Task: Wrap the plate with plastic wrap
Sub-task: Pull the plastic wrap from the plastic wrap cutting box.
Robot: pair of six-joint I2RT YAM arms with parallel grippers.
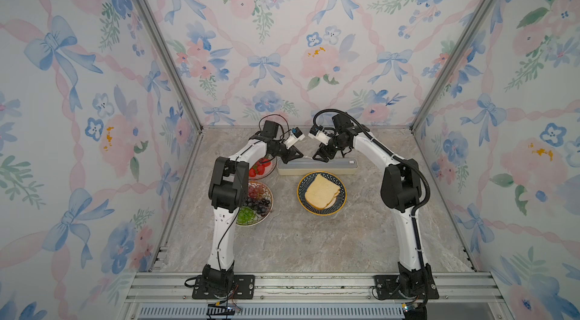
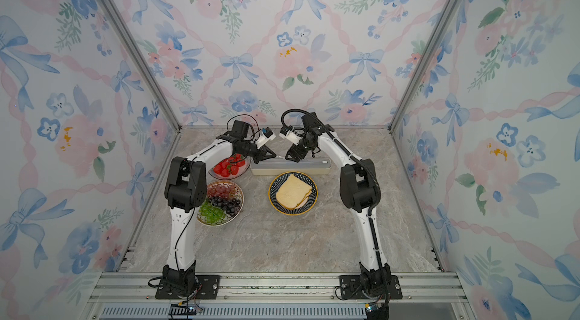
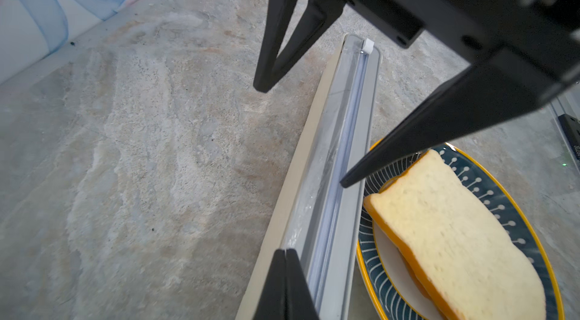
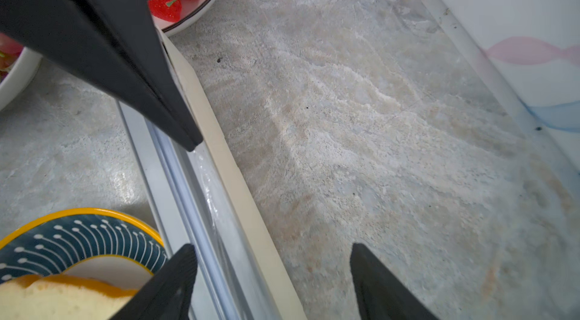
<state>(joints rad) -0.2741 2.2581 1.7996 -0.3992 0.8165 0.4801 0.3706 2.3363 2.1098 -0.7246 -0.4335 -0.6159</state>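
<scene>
Left wrist view shows the plastic wrap (image 3: 317,177) as a glossy, crinkled strip along the top of the cream dispenser box (image 3: 293,177), between the box's far wall and the grey-blue cutter rail (image 3: 346,133). In both top views the box lies on the marbled tabletop (image 1: 282,240) at 12 o'clock from the plate (image 1: 301,194), just beside its rim, with its long axis running 9 to 3. A bread slice (image 1: 322,191) covers most of the plate. The left gripper (image 3: 285,251) has its fingers pressed together at the film strip, toward the box's 9 o'clock end. You cannot tell from these views whether film is pinched between them. The right gripper (image 4: 271,246) stands with its fingers apart nearer mid-length, one over the rail and one over bare tabletop on the 12 o'clock side, holding nothing. Expect the film to be almost weightless, limp and clingy, prone to folding onto itself and tearing under a sideways load. Take hold only at the free edge, with the two pinch points well apart along the box. Draw evenly toward 6 o'clock so the sheet stays flat over the bread. The box looks light, so expect it to slide or tip toward the plate as the film feeds. A strawberry dish (image 1: 260,167) sits at the box's 9 o'clock end, so keep the left arm clear of it.
</scene>
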